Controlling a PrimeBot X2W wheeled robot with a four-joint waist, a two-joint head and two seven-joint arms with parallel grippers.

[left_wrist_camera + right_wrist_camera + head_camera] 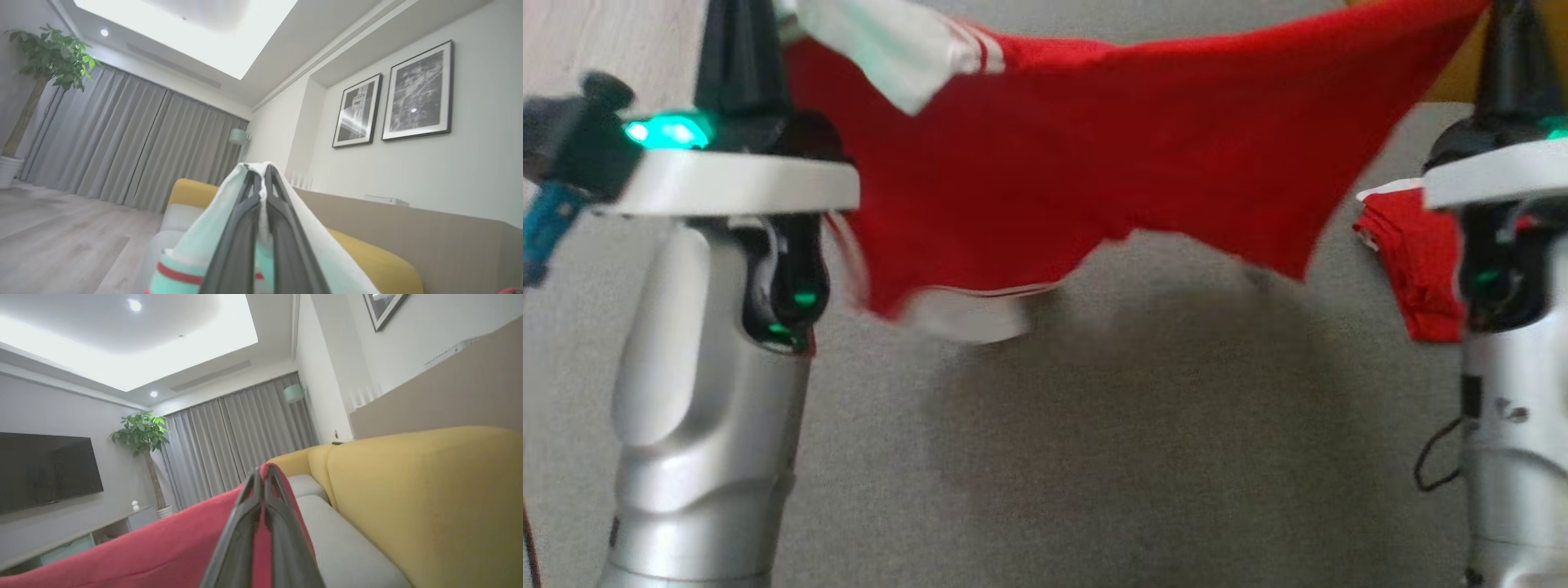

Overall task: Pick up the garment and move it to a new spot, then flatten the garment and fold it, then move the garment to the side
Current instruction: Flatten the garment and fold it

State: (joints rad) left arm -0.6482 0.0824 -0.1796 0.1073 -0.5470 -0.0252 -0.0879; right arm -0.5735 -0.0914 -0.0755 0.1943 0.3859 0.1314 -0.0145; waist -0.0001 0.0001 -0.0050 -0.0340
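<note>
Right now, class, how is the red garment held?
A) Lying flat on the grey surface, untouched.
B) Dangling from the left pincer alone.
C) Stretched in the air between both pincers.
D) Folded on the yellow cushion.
C: the left pincer is shut on its white-trimmed edge and the right pincer is shut on red cloth, so the red garment hangs spread between them above the grey surface.
</note>
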